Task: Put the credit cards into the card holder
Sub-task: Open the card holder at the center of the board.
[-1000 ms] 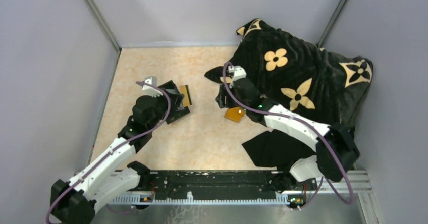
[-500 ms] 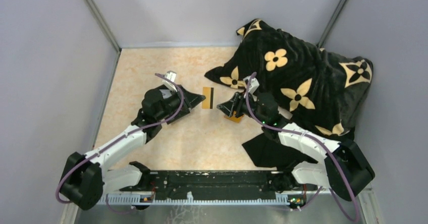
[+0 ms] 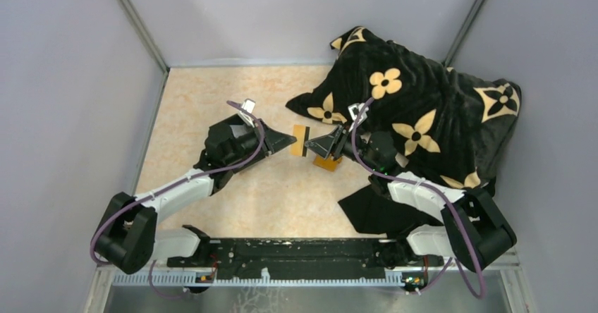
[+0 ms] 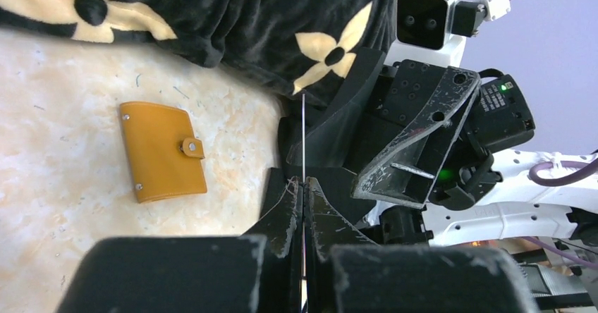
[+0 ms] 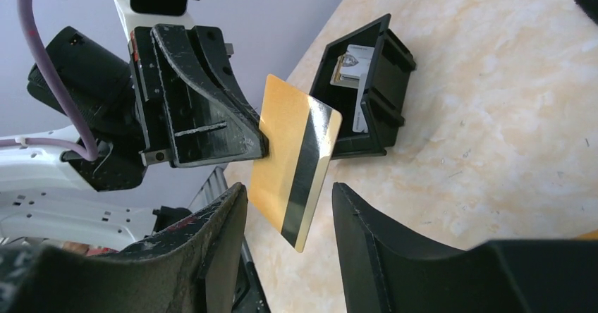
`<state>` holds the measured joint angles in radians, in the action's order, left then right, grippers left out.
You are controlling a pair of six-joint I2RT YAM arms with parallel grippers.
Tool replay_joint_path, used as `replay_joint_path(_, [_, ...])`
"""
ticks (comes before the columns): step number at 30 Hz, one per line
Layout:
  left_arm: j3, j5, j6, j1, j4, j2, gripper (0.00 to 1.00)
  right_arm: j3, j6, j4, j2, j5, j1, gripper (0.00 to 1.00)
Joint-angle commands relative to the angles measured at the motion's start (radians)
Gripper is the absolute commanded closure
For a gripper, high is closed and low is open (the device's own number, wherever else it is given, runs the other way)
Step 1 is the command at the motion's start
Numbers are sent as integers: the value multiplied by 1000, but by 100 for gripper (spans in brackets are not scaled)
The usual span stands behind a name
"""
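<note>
Handover step. Left fingers (image 4: 285, 214) clenched on golden card (image 5: 296, 161), held midair above worktop (image 3: 211, 94). Right fingers (image 5: 218, 235) spread, straddling card, not touching. Card holder (image 4: 162, 151) lies snapped shut on worktop beside them. Next, likely: right pinches card, left releases.

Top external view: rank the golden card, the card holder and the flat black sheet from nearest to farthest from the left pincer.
1. golden card, clamped in the left pincer.
2. card holder, just to its right.
3. black sheet, at the near right.
</note>
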<state>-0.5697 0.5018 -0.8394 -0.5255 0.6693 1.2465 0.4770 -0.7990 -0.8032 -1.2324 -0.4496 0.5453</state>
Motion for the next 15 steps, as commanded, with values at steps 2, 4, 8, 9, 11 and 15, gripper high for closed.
replay_joint_path(2, [2, 65, -48, 0, 123, 33, 100, 2, -35, -139, -26, -47, -17, 52])
replay_joint_path(4, [-1, 83, -58, 0, 143, 48, 100, -4, -42, -158, -33, -54, -24, 52])
replay_joint_path(8, [-5, 100, -70, 1, 163, 77, 100, -8, -66, -193, -52, -76, -37, 53])
replay_joint_path(9, [-4, 104, -76, 0, 173, 84, 100, -7, -70, -199, -60, -84, -39, 54])
replay_joint_path(11, [-4, 111, -87, 0, 196, 96, 100, -7, -79, -218, -74, -98, -42, 55])
replay_joint_path(15, [-5, 123, -102, 1, 229, 120, 100, -14, -107, -268, -105, -125, -49, 62])
